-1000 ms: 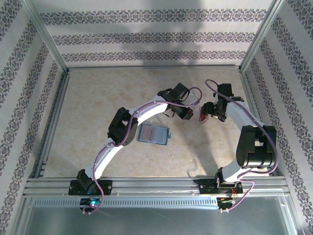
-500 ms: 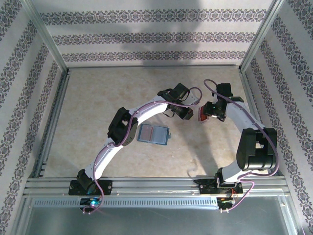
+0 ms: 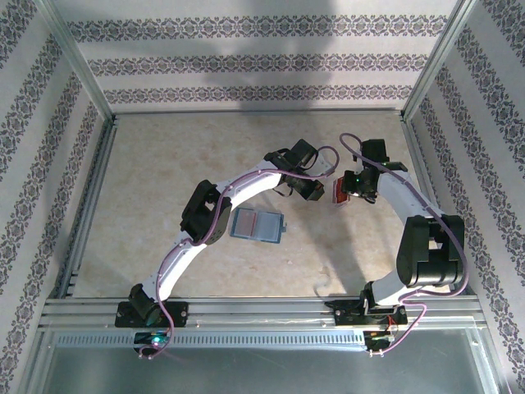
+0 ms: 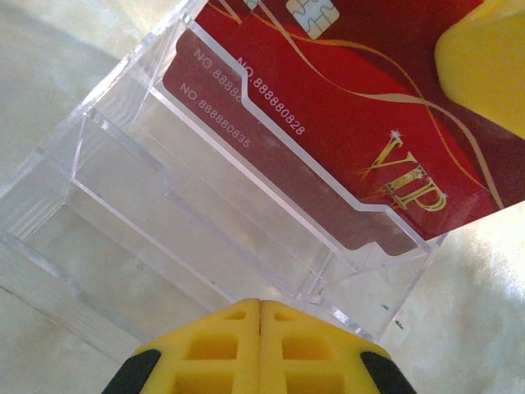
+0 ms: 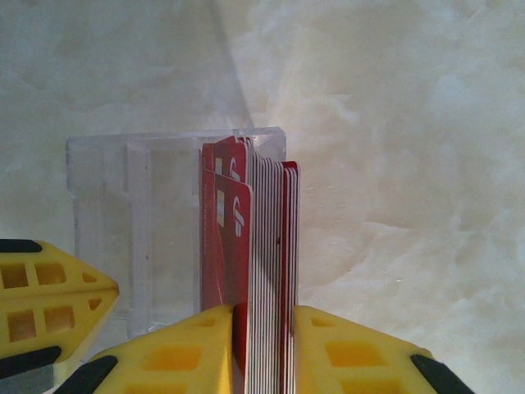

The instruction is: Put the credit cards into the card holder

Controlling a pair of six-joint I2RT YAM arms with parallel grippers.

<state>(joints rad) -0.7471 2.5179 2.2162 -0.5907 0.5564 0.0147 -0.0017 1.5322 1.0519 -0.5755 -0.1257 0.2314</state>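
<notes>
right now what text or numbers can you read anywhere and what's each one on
"VIP", gold, on the front red card.
"NO.888880828", on that same card.
"NO.888880835", on the card behind it, seen through the clear stand.
A third number starting "NO.888" is cut off.
The card stack shows edges, nothing readable.

White arms (image 3: 246, 185), black joints (image 3: 201, 215), purple cables (image 3: 174, 256), yellow fingers (image 5: 172, 353)

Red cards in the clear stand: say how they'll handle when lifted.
The red cards look thin, stiff and glossy: likely light but slippery. Pinched as a stack by the right gripper, some may slide apart. The clear stand looks light and could tip.
</notes>
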